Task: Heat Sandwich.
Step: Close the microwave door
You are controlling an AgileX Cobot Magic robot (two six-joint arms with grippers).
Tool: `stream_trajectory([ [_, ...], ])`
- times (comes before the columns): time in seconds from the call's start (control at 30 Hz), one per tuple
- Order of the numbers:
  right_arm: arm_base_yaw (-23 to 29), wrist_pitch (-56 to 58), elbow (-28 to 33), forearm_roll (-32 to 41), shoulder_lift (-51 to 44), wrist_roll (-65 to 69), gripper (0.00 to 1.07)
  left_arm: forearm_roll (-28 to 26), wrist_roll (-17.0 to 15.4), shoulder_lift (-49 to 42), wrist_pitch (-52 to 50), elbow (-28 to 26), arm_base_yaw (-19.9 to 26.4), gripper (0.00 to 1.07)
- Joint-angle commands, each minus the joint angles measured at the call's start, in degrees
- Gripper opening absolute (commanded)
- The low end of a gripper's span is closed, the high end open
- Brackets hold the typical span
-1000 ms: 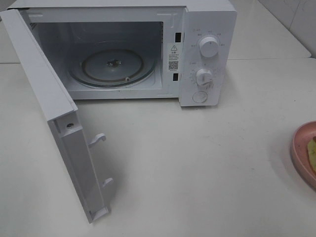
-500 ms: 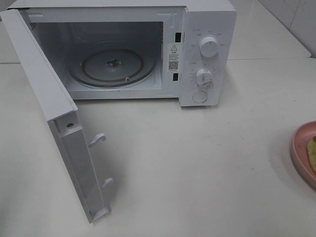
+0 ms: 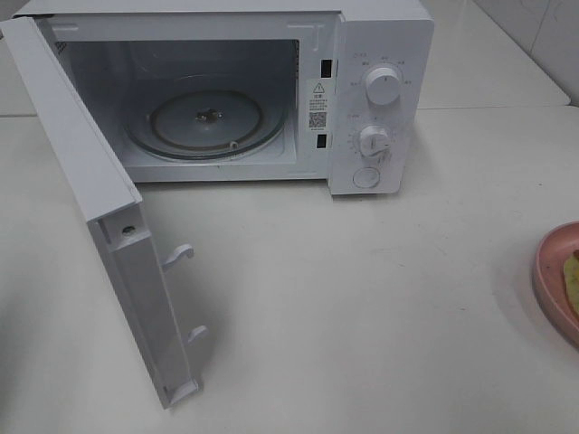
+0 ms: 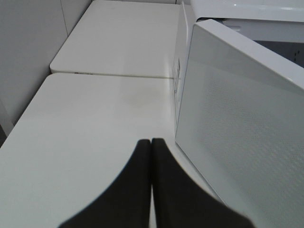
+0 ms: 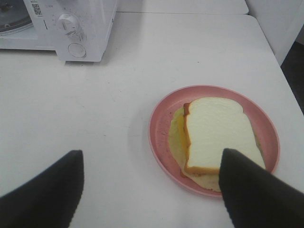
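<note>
The sandwich (image 5: 213,135), white bread with tan crust and pale yellow filling, lies on a round pink plate (image 5: 164,114) in the right wrist view. Only a sliver of it (image 3: 573,276) shows at the right edge of the high view, on the plate (image 3: 550,271). My right gripper (image 5: 152,183) is open above the table, its fingers wide apart, one fingertip (image 5: 247,185) over the plate's near side. My left gripper (image 4: 151,156) is shut and empty, beside the outer face of the microwave's open door (image 4: 242,123). Neither gripper shows in the high view.
The white microwave (image 3: 380,90) stands at the back with its door (image 3: 99,208) swung wide open toward the front left. Its glass turntable (image 3: 208,117) is bare. Two dials (image 3: 382,86) and a button are on its right panel. White tabletop (image 3: 362,298) lies between microwave and plate.
</note>
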Motion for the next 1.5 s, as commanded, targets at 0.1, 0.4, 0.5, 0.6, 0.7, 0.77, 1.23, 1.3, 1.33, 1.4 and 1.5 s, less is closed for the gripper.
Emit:
stream_trajectory([
  [0.1, -0.23, -0.74, 0.06, 0.11, -1.55, -0.23, 0.75, -0.23, -0.06, 5.56, -16.67, 4.64, 0.17, 0.0],
  [0.4, -0.23, -0.74, 0.06, 0.11, -1.55, -0.23, 0.75, 4.24, -0.69, 18.68, -35.64, 7.85, 0.17, 0.0],
  [0.5, -0.23, -0.74, 0.06, 0.11, -1.55, -0.23, 0.75, 9.8, -0.8, 23.2, -42.34, 7.85, 0.17, 0.0],
  [0.6, -0.23, -0.74, 0.06, 0.11, -1.55, -0.23, 0.75, 13.46, -3.09, 26.13, -45.55, 7.68, 0.17, 0.0],
  [0.7, -0.23, -0.74, 0.06, 0.11, -1.55, -0.23, 0.75, 20.23, -8.82, 31.0, -49.68, 7.68, 0.17, 0.0],
  [0.77, -0.23, -0.74, 0.06, 0.11, -1.55, -0.23, 0.75, 23.84, -10.6, 33.0, -52.54, 7.68, 0.17, 0.0],
  [1.23, -0.23, -0.74, 0.06, 0.11, -1.55, -0.23, 0.75, 27.62, -12.43, 42.51, -60.33, 5.21, -6.65, 0.0],
  [1.3, -0.23, -0.74, 0.06, 0.11, -1.55, -0.23, 0.75, 26.93, -12.26, 43.49, -60.5, 5.04, -8.42, 0.0],
  [1.33, -0.23, -0.74, 0.06, 0.11, -1.55, -0.23, 0.75, 25.67, -11.97, 44.35, -60.62, 5.04, -10.03, 0.0],
  [1.4, -0.23, -0.74, 0.06, 0.11, -1.55, -0.23, 0.75, 25.1, -11.86, 44.75, -60.62, 5.04, -10.54, 0.0],
  [1.5, -0.23, -0.74, 0.06, 0.11, -1.55, -0.23, 0.75, 22.4, -11.4, 46.35, -60.85, 5.04, -13.01, 0.0],
])
